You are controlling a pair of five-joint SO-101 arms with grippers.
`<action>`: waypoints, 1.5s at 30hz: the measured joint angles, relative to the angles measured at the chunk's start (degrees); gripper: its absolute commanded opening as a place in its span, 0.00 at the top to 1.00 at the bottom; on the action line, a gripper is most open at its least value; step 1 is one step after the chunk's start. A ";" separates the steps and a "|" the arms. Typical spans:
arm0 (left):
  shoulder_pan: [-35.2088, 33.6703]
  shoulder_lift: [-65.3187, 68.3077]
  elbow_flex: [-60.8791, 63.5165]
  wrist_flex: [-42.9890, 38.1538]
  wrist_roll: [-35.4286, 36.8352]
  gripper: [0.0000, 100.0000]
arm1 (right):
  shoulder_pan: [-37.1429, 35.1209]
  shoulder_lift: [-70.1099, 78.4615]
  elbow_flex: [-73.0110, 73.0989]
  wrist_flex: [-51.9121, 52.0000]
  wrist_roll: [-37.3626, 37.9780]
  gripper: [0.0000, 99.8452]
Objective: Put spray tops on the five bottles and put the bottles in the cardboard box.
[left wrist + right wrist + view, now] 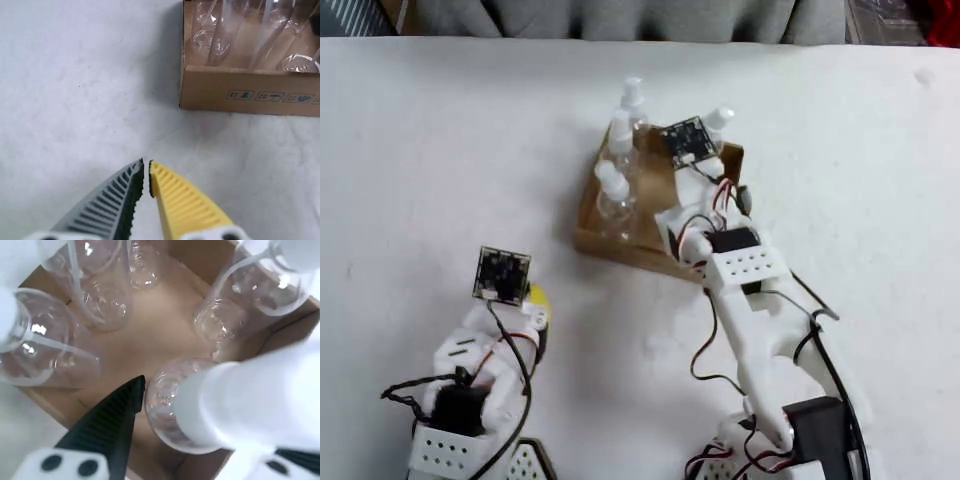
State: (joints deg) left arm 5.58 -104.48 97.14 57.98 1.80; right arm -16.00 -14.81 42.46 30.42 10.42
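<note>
The cardboard box (588,205) sits mid-table with several clear bottles standing inside, each with a white spray top (633,93). My right gripper (210,410) hangs down into the box, open around a bottle (165,405) that stands near a box corner. Its black finger (112,427) touches the bottle's shoulder, and the other finger is swung wide open. Other bottles (95,295) stand around it on the box floor (160,335). My left gripper (146,176) is shut on nothing, low over the white table, short of the box wall (250,92).
The right arm (760,300) reaches over the box's near edge. The left arm (480,370) rests at the front left. White tabletop (440,150) lies open to the left of and behind the box. A grey backdrop lines the far edge.
</note>
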 measured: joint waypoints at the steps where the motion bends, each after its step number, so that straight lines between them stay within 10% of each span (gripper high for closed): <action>1: 0.00 0.00 0.00 0.00 0.00 0.98 | -0.18 0.00 0.00 0.00 0.00 0.60; 45: 0.00 0.00 0.00 0.00 0.00 0.98 | -0.26 -60.84 33.32 16.62 5.10 0.67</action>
State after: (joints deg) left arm 5.58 -104.48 97.14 57.98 1.80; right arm -16.26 -75.65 75.78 47.03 15.52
